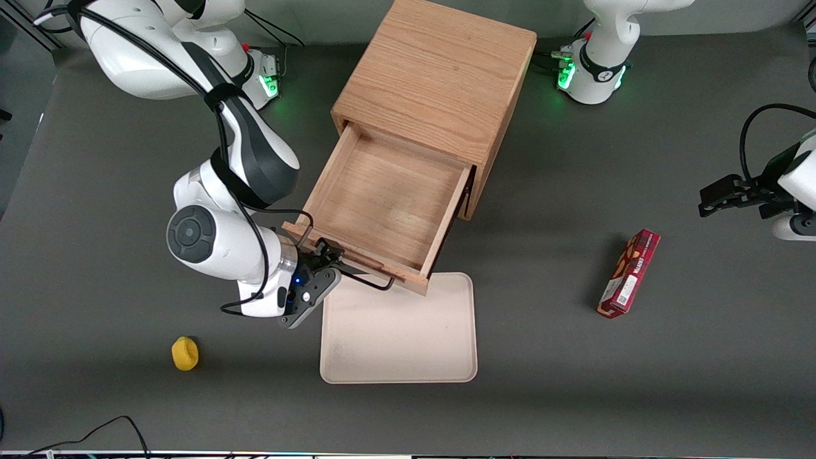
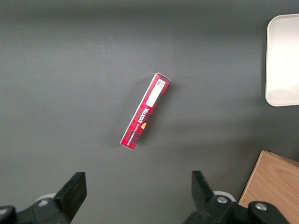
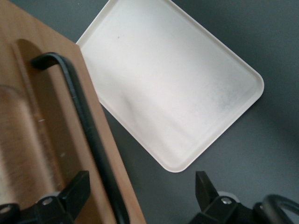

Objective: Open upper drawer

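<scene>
The upper drawer (image 1: pixel 389 197) stands pulled well out of the light-oak cabinet (image 1: pixel 440 83), and its inside is bare. Its black wire handle (image 1: pixel 363 275) runs along the drawer front, nearest the front camera. My right gripper (image 1: pixel 328 260) is at the handle's end toward the working arm, and it is open. In the right wrist view the handle (image 3: pixel 81 116) runs along the drawer front (image 3: pixel 46 140) and passes between my gripper's (image 3: pixel 140 191) wide-spread fingers (image 3: pixel 77 189), close to one of them. The lower drawer is hidden under the upper one.
A beige tray (image 1: pixel 398 331) lies just in front of the open drawer, partly under its front edge; it also shows in the right wrist view (image 3: pixel 173 88). A yellow object (image 1: pixel 185 352) lies near the working arm. A red box (image 1: pixel 629 274) lies toward the parked arm's end.
</scene>
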Action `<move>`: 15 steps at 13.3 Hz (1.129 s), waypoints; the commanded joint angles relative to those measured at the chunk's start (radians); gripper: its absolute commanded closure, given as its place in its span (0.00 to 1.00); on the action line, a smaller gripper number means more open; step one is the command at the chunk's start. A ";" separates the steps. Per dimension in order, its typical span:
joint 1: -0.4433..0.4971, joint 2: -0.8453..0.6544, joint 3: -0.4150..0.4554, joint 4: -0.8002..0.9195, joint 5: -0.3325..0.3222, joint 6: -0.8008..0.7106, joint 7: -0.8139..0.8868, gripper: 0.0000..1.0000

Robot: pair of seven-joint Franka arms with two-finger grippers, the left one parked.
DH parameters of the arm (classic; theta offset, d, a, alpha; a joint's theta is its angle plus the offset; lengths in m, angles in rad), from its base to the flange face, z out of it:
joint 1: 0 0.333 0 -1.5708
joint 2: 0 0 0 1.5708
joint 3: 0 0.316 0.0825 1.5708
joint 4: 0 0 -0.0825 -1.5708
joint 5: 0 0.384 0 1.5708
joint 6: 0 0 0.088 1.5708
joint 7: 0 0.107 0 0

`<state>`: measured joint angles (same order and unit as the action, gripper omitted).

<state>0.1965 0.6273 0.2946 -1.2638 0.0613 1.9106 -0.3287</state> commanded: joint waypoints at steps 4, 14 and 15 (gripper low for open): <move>-0.044 -0.059 0.020 0.007 0.069 -0.062 -0.020 0.00; -0.111 -0.352 -0.213 -0.136 0.058 -0.116 0.048 0.00; -0.112 -0.383 -0.248 -0.159 0.058 -0.119 0.083 0.00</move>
<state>0.0805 0.3373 0.1022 -1.3305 0.1199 1.7891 -0.3088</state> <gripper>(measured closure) 0.000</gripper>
